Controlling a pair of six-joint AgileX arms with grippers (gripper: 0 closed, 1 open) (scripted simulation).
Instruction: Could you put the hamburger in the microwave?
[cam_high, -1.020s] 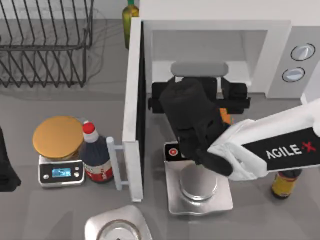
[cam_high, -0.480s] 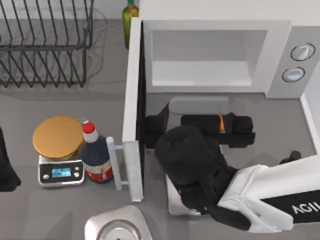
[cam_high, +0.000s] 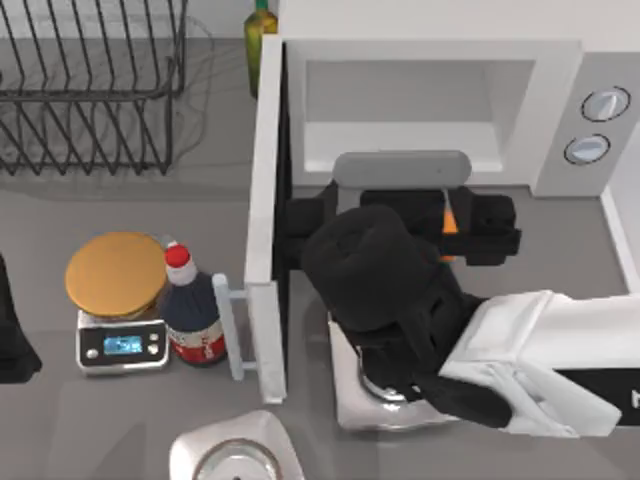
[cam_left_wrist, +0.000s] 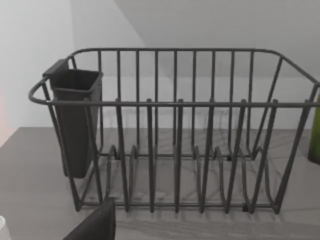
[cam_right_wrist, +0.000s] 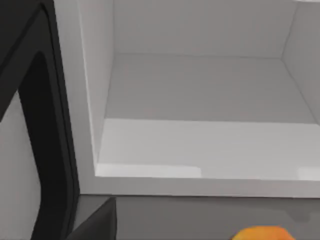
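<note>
The hamburger, a golden-brown disc, rests on a small kitchen scale at the left, outside the microwave. The microwave's door is swung open and its white cavity holds nothing. My right gripper hovers just in front of the opening, open, with nothing between its fingers; one dark finger and a small orange patch show at the wrist view's edge. My left gripper is parked at the table's left edge, far from the hamburger, one finger showing.
A wire dish rack with a dark cup stands back left. A red-capped dark bottle stands between the hamburger and the door. A green bottle is behind the door. Silver scales sit under my right arm and at the front.
My right gripper pulled back from the microwave's opening toward the table's front, then moved up to the opening again. The hamburger and the left arm stayed put.
</note>
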